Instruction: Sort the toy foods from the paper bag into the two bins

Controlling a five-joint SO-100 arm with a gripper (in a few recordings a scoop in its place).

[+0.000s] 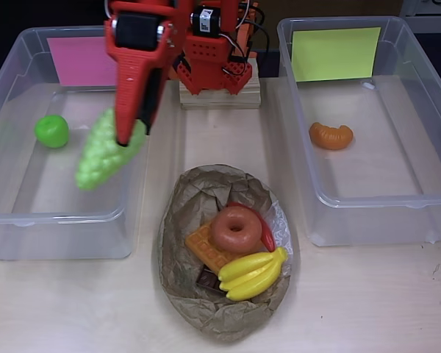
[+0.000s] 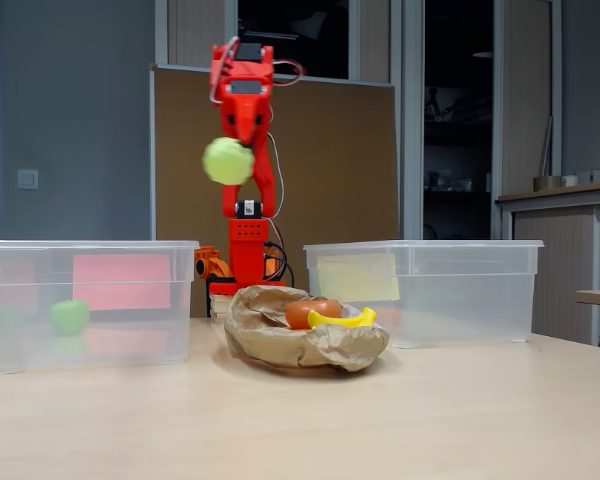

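My red gripper (image 1: 125,136) is opening around the pale-green grapes (image 1: 103,153), held high over the right side of the left bin (image 1: 7,213), the one with the pink card. In the fixed view the grapes (image 2: 228,160) hang blurred under the gripper (image 2: 234,140), well above the bin (image 2: 90,250). A green apple (image 1: 51,131) lies in that bin. The right bin (image 1: 426,198), with a yellow-green card, holds the orange croissant (image 1: 331,136). The paper bag (image 1: 180,220) between the bins holds a donut (image 1: 237,229), waffle (image 1: 201,246), bananas (image 1: 253,273), red chili (image 1: 266,229) and a chocolate bar (image 1: 208,279).
The arm's base (image 1: 219,70) stands on a wooden block between the bins at the back. Bare table runs along the front edge (image 1: 367,309). A brown board and windows stand behind the table in the fixed view.
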